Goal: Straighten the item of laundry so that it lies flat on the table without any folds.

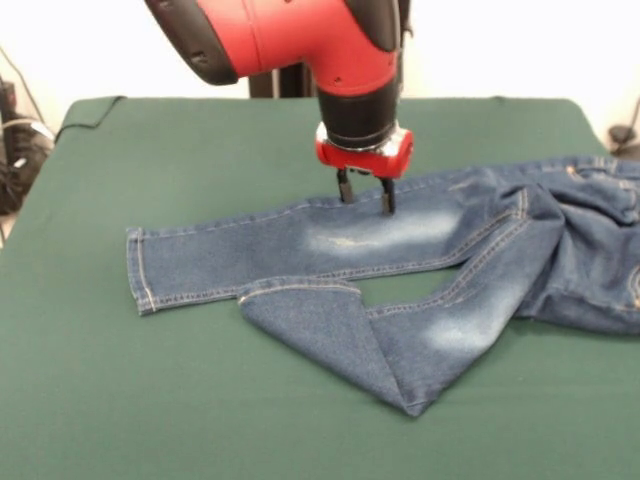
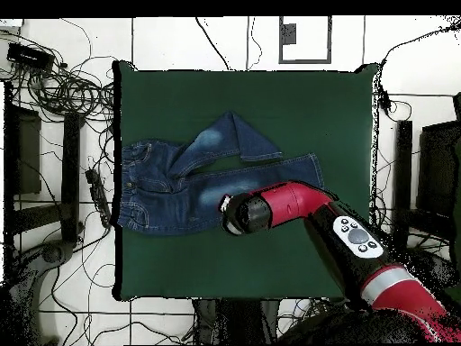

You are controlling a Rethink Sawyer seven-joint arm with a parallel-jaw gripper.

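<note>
The item of laundry, small blue jeans, lies on the green table. One leg stretches flat to the left and ends in a cuff. The near leg is folded back on itself, with its crease at a point. The rumpled waist runs off the right edge. My gripper stands open, pointing straight down, its tips at the far edge of the flat leg near the thigh, with nothing between them. In the overhead view the jeans lie left of centre on the table, and the arm's wrist hides the gripper.
Tangled cables lie on the floor round the table, and dark stands flank it on both sides. More cables show at the front view's left edge. The red arm crosses the table's corner nearest the robot's base.
</note>
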